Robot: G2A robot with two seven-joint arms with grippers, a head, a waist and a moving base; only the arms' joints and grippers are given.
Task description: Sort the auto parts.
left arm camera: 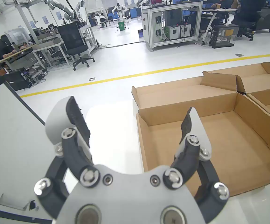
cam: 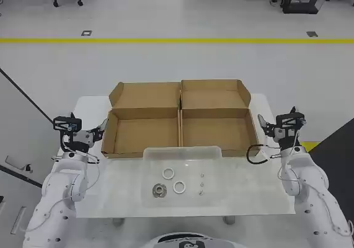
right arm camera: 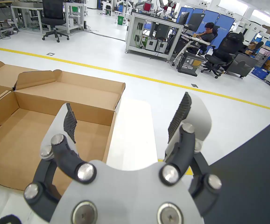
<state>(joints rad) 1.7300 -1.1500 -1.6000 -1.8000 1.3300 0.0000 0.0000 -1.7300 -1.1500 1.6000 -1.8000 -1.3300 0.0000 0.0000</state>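
Note:
A clear plastic tray [cam: 155, 153] at the table's front middle holds two white rings [cam: 169, 173] [cam: 179, 186], a metal hub [cam: 158, 190] and some small screws [cam: 201, 183]. Behind it stand two open cardboard boxes side by side, the left box [cam: 142, 134] and the right box [cam: 216, 132], both bare inside. My left gripper [left arm camera: 132, 117] hangs open and empty at the left box's outer side [cam: 100, 129]. My right gripper [right arm camera: 128, 113] is open and empty by the right box's outer wall [cam: 262, 124].
Both box lids [cam: 146, 96] fold back toward the table's far edge. A white panel [cam: 12, 118] leans off the table's left side. White tabletop [cam: 115, 186] lies bare on both sides of the tray. A black cable [cam: 255, 155] loops by the right arm.

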